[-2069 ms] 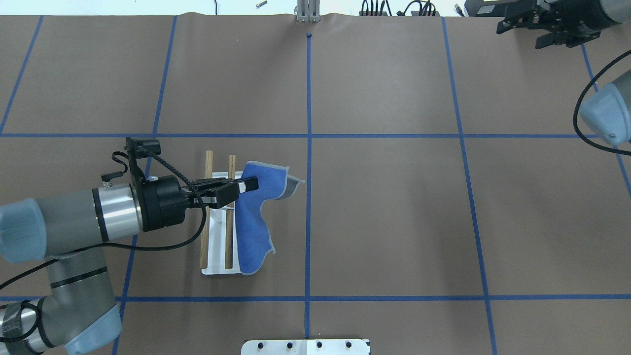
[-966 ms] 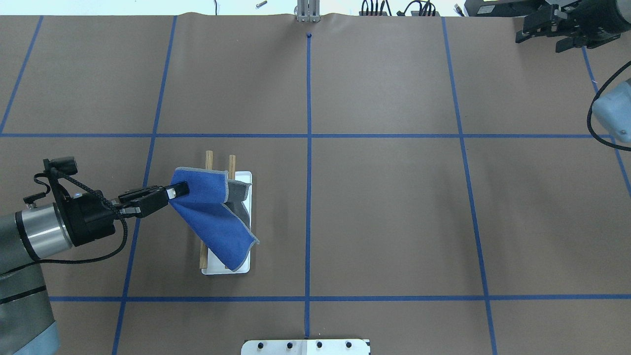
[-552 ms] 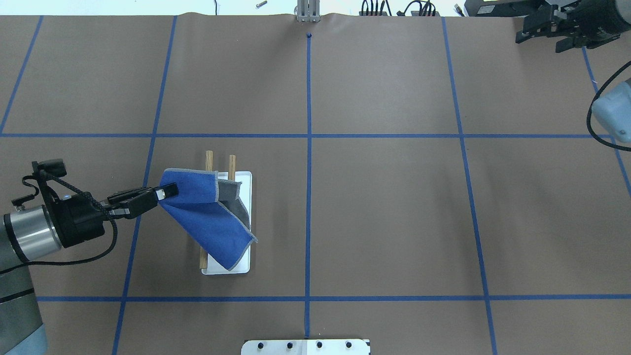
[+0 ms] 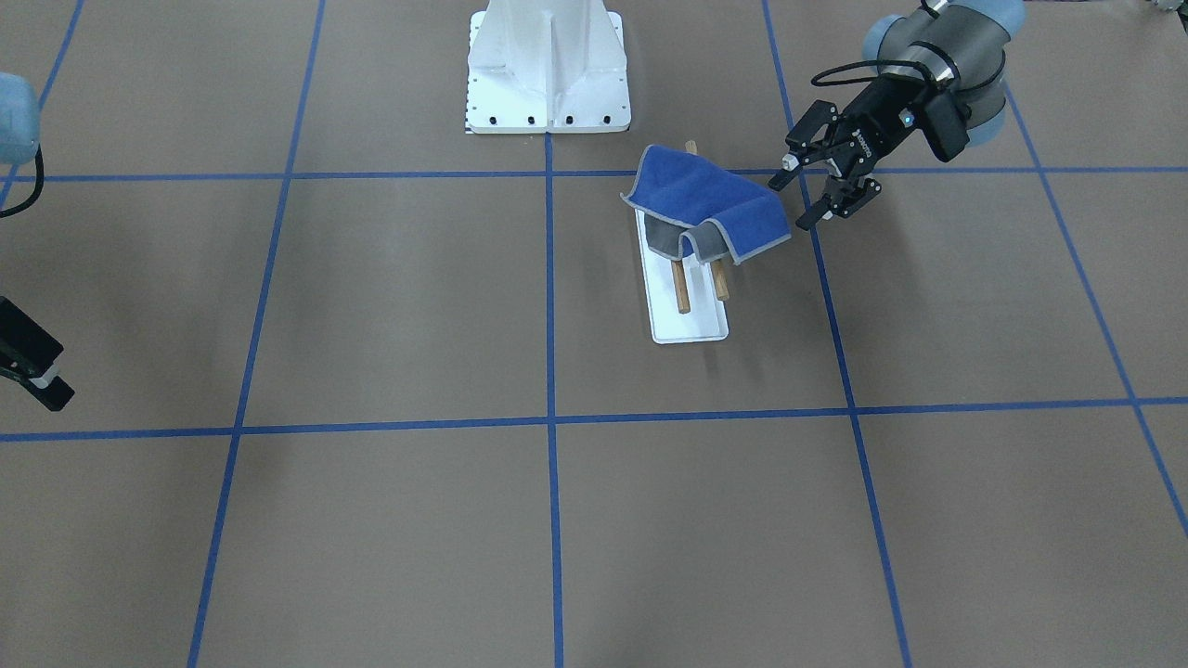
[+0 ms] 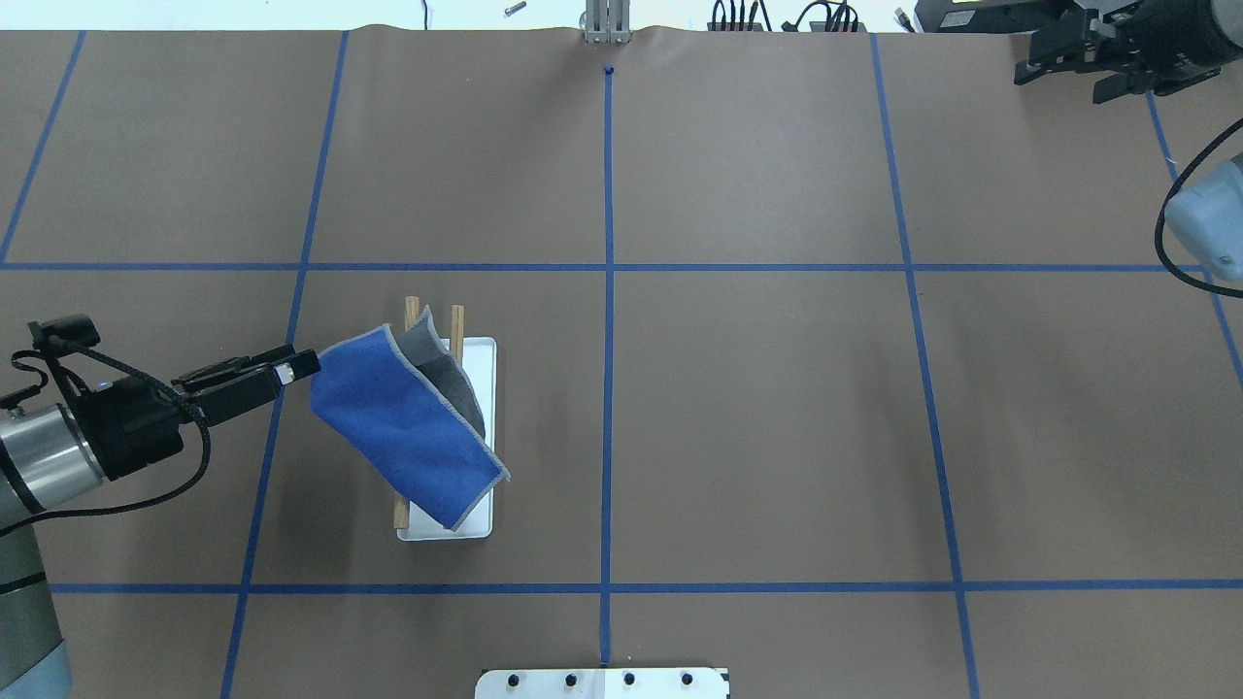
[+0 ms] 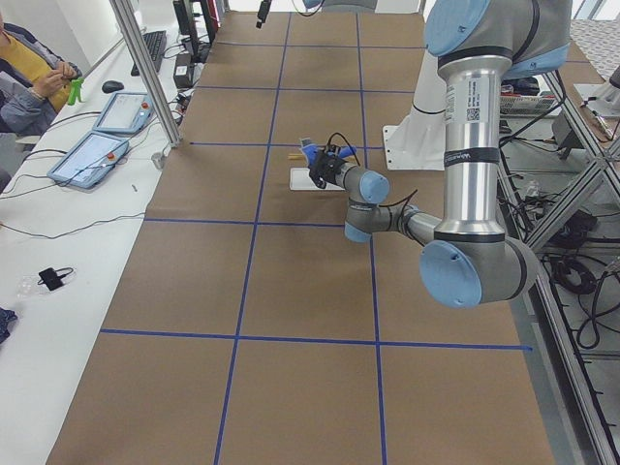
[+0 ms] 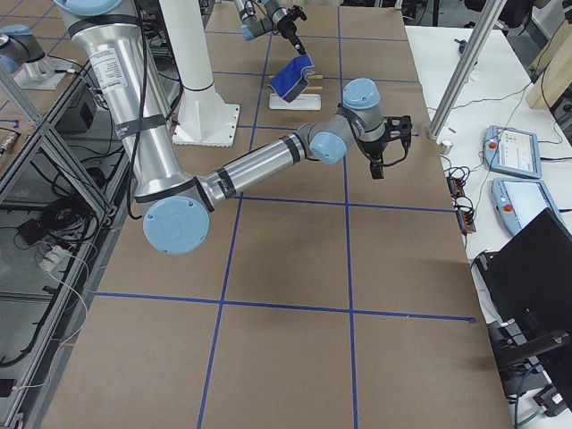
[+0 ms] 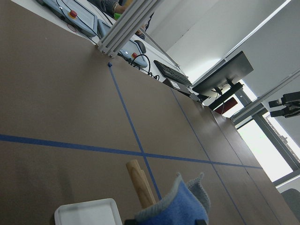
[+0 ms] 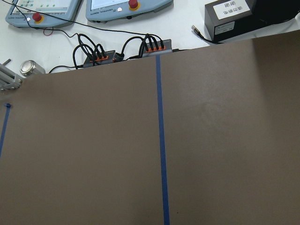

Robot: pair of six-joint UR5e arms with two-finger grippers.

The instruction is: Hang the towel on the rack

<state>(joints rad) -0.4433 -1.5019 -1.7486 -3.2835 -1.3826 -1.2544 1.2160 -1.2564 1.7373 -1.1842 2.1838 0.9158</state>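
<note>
Hanging a towel on a rack, seen from above and from across the table. The rack (image 5: 480, 361), a white base carrying two wooden bars (image 5: 412, 312), stood in the robot's left half of the tabletop, well clear of the left edge and somewhat nearer the robot's edge than the far edge. The towel (image 5: 403, 422) lay draped askew over both bars, blue face up. A fold of its grey underside showed at the end toward the far edge. One side overhung the rack toward the left edge, and one corner reached over the base's end nearest the robot. The left gripper (image 4: 786, 204) hovered on the left-edge side of the rack, its jaws spread and nothing between them. Its upper fingertip was just beside the towel's edging; whether the two touched could not be told. The right gripper (image 5: 1063, 78) hung over the far right corner of the tabletop, well apart from the rack, jaws apparently spread and holding nothing.
</note>
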